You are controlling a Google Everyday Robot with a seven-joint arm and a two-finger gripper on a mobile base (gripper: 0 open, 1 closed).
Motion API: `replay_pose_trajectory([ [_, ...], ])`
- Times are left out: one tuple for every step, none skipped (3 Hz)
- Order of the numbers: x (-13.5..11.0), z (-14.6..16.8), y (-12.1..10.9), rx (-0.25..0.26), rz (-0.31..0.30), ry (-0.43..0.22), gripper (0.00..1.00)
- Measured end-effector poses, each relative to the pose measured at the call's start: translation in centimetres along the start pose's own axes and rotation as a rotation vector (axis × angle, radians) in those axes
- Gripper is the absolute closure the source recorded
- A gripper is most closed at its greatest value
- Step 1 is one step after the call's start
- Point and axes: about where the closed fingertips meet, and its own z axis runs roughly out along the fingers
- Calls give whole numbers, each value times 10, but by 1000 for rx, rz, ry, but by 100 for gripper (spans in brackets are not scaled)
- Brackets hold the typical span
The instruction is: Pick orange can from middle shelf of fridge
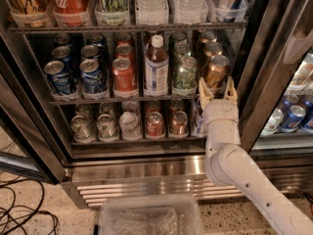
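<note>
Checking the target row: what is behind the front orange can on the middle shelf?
Two more cans line up behind the orange can; only their tops show, and the back is dark. The open gripper sits at its base.

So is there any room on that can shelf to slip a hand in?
Hardly. The middle shelf is packed from blue cans to orange can. Free: the dark headroom above the can tops, and a strip left of the blue cans. The gripper sits open at the orange can's front.
</note>
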Motion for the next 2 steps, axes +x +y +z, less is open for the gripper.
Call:
replay_pose_trajectory([
  [2,12,4,-19,-1,11,38],
  [5,27,5,-20,3,36,39],
])
